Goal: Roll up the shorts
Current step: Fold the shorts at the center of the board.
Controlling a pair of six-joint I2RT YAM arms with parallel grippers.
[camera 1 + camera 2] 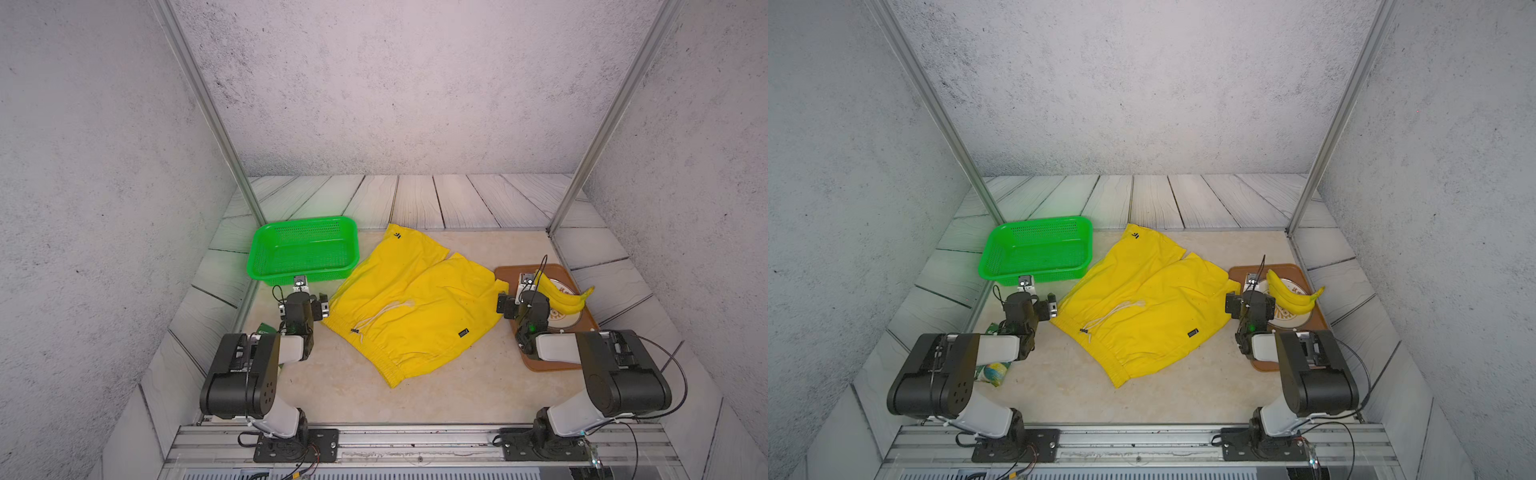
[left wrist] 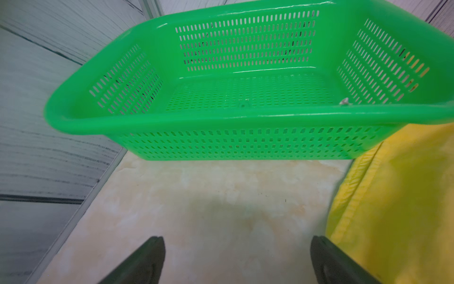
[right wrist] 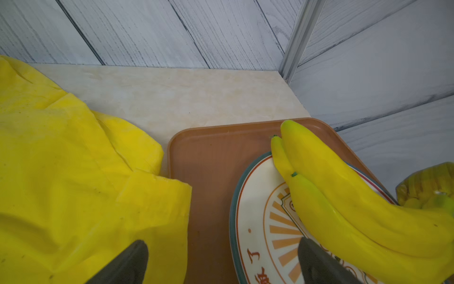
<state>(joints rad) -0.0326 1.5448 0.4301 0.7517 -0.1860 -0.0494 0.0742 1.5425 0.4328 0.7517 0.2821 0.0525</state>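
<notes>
The shorts (image 1: 415, 307) are lying flat and unrolled in the middle of the tabletop (image 1: 340, 386), set at a slant. Their waistband (image 1: 374, 353) is facing the robot and the legs are pointing toward the far wall. The white drawstring (image 1: 382, 316) is trailing loose across the fabric.

The left gripper (image 2: 237, 238) is hanging just beside the shorts' left edge, close to the waistband corner. Its fingers (image 2: 152, 255) are standing wide apart with only bare tabletop between them, gripping nothing. In the left wrist view the yellow hem is running right alongside one finger, though I cannot tell whether they are touching. The basket (image 2: 221, 120) is sitting just ahead of this gripper, beside one leg of the shorts.

The right gripper (image 3: 222, 241) is hovering at the shorts' opposite edge, also spread wide and holding nothing. One of its fingers is showing over the yellow fabric and one over the plate (image 3: 258, 196). There a corner of the shorts is overlapping the rim of the tray (image 3: 208, 159). The plate is resting on the tray, with the bananas (image 3: 344, 196) lying on it.

So the shorts are stretching between the two grippers.
</notes>
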